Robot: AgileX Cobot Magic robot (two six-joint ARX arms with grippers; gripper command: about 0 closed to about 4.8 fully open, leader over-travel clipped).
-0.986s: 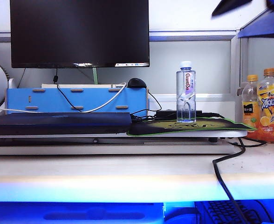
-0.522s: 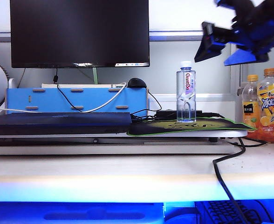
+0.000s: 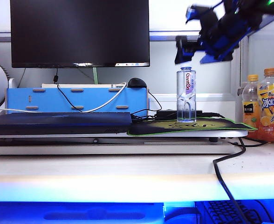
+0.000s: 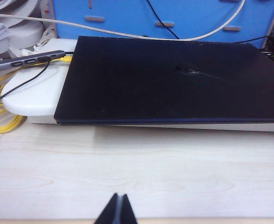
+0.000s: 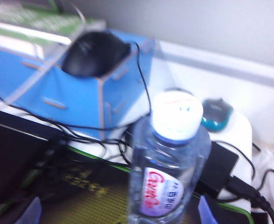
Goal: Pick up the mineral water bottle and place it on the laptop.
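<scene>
I am holding my right gripper (image 3: 195,55) up in the air, just above and slightly to the right of the mineral water bottle (image 3: 186,95), with its jaws spread wide and nothing between them. In the right wrist view the two finger tips (image 5: 30,211) are showing low on either side of the bottle, apart from it.

The bottle is standing upright on the mouse pad (image 3: 211,126), a dark pad with a green edge and some yellowish printing I cannot make out. Its white cap (image 5: 177,114) is facing my right wrist camera, and the white and purple label (image 5: 160,193) is carrying red cursive lettering that I am reading as something like "Ganten", though it is blurred.

The laptop (image 4: 174,79) is lying closed and flat to the left of the pad, its plain dark lid showing no logo that I can read. Behind it is sitting a blue box (image 3: 76,99) with a black mouse (image 5: 96,52) on top.

My left gripper (image 4: 117,211) is hovering over the pale wooden tabletop (image 4: 137,172) in front of the laptop, its two tips pressed together with nothing in them.

Two orange-capped juice bottles (image 3: 263,109) are standing at the far right; their labels are bearing large Chinese characters, too small for me to read properly.
</scene>
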